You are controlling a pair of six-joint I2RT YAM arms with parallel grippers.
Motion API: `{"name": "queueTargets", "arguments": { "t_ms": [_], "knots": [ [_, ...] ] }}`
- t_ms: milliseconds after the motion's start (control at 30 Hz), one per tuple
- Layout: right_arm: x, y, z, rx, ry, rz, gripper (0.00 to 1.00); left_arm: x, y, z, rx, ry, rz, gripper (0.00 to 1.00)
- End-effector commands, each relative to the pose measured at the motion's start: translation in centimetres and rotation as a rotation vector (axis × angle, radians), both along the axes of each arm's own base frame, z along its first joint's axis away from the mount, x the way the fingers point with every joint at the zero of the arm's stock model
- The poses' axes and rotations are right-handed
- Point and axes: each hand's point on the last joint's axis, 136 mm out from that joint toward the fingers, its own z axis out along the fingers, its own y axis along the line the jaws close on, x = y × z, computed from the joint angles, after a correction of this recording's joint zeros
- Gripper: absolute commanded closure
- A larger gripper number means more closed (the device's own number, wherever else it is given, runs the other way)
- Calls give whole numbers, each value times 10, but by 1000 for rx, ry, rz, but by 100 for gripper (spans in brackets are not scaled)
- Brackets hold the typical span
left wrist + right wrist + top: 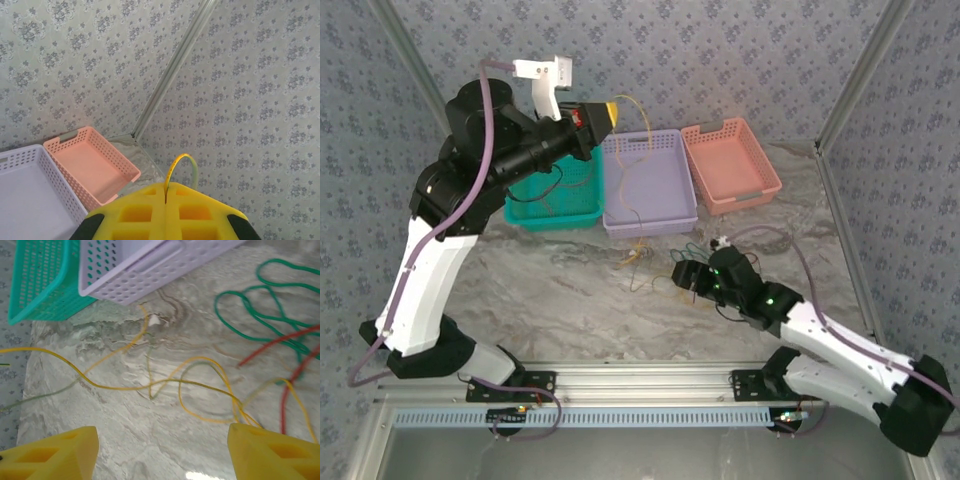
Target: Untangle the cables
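High over the baskets, my left gripper (607, 113) (166, 194) is shut on a thin yellow cable (176, 165), which arches out of the closed yellow fingers. From there the cable drops across the purple basket to a loose tangle on the table (640, 255). My right gripper (686, 276) (162, 455) is open, low over the marble table, with nothing between its fingertips (55, 452). Just ahead of it lie looping yellow cable strands (200, 385), with green cable loops (260, 310) and a red cable (280, 345) to their right.
Three baskets stand in a row at the back: teal (552, 210), purple (650, 222) and pink (732, 195). In the right wrist view the teal basket (40, 280) and the purple basket (135, 270) are close ahead. Patterned walls with metal posts enclose the table.
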Motion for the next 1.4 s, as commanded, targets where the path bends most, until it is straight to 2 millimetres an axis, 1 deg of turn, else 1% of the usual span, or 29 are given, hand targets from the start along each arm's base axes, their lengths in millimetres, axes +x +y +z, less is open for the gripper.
{"name": "queueTargets", "arguments": {
  "t_ms": [0, 100, 167, 200, 300, 400, 467, 533, 600, 633, 700, 767, 800, 900, 1000, 1133, 1167, 1233, 1300, 1367],
  "knots": [
    [12, 40, 33, 5, -183, 132, 30, -4, 9, 9, -10, -11, 3, 100],
    [14, 54, 29, -72, -231, 195, 31, -4, 13, 9, -7, -8, 7, 100],
    [17, 63, 29, -93, -242, 236, 31, -4, 13, 9, -5, -6, 7, 100],
    [19, 68, 28, -125, -268, 279, 31, -5, 13, 8, -4, -6, 4, 100],
    [34, 67, 25, -195, -264, 263, 32, -6, 14, 9, -3, -7, 3, 100],
    [52, 65, 20, -230, -264, 238, 37, -7, 16, 10, -2, -14, 5, 100],
    [62, 71, 12, -216, -250, 246, 39, -8, 18, 12, -4, -19, 9, 100],
    [70, 81, 5, -201, -231, 265, 43, -8, 20, 13, -5, -22, 15, 100],
    [75, 93, -2, -196, -221, 281, 50, -7, 23, 13, 1, -20, 23, 100],
    [77, 97, -4, -189, -216, 279, 58, -6, 24, 12, 7, -19, 26, 100],
    [81, 96, -10, -192, -208, 257, 75, -5, 29, 11, 16, -19, 40, 100],
    [84, 87, -17, -226, -196, 210, 95, -2, 36, 10, 31, -22, 71, 100],
    [86, 80, -20, -250, -184, 180, 100, -1, 42, 9, 45, -25, 97, 100],
    [88, 53, -34, -290, -130, 108, 100, 8, 66, 5, 92, -27, 218, 100],
    [88, 18, -51, -288, -43, 19, 100, 12, 95, 6, 118, -35, 346, 100],
    [86, -29, -76, -316, 99, -87, 100, 8, 136, 13, 141, -67, 514, 100],
    [85, -38, -81, -325, 133, -103, 100, 6, 144, 16, 141, -76, 545, 100],
    [84, -49, -88, -328, 179, -114, 100, 1, 155, 22, 137, -95, 580, 100],
    [84, -54, -93, -337, 216, -121, 100, -2, 159, 25, 130, -105, 585, 100],
    [86, -52, -93, -340, 230, -111, 100, -2, 152, 25, 130, -109, 545, 100]
  ]
}}
